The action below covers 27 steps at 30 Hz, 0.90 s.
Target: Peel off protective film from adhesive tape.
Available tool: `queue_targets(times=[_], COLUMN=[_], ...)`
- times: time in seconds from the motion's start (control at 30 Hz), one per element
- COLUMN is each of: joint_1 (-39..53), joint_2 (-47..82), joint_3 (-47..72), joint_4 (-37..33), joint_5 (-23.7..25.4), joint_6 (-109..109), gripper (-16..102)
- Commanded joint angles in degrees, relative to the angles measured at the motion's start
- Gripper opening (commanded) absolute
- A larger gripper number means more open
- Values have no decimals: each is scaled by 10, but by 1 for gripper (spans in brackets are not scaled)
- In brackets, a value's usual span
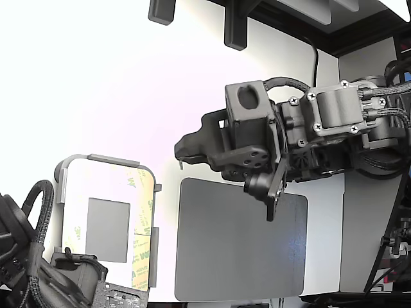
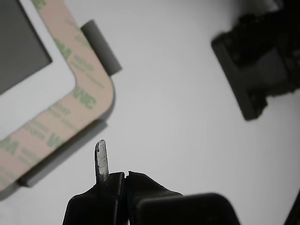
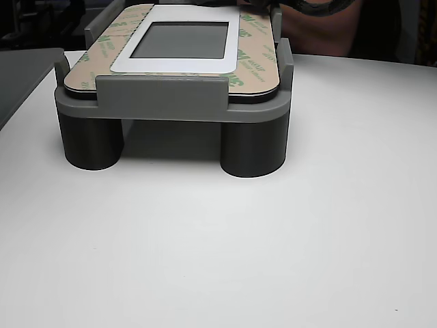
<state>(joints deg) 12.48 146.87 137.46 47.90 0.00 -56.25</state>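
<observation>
Grey fixture (image 3: 171, 102) cradles protective film (image 3: 254, 55); end effector (image 1: 182, 160) apart.

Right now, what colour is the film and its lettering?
Pale yellow-tan film with green lettering, clearest in the other view.

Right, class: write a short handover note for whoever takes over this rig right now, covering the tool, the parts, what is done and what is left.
Tool: shut, holding nothing, in the air beside the fixture, not touching it.
Film: pale strip with green print, lying flat along the panel edge in the fixture; no corner lifted that I can see. The tape beneath is hidden.
Grey mat: flat on the table, below the tool in the exterior view.
Done: nothing visible.
Left: catch a film edge and peel it off.
</observation>
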Motion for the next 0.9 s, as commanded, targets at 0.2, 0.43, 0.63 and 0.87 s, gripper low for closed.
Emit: queue_targets(times=[0.2, 0.43, 0.63, 0.87], joint_1=[62, 102, 141, 174], joint_2=[-96, -193, -272, -337], joint_3=[-68, -88, -108, -133], joint_4=[-15, -72, -114, -151], joint_5=[-17, -32, -5, 13], joint_6=[-224, -332, -372, -403], gripper=[-10, -10, -10, -10])
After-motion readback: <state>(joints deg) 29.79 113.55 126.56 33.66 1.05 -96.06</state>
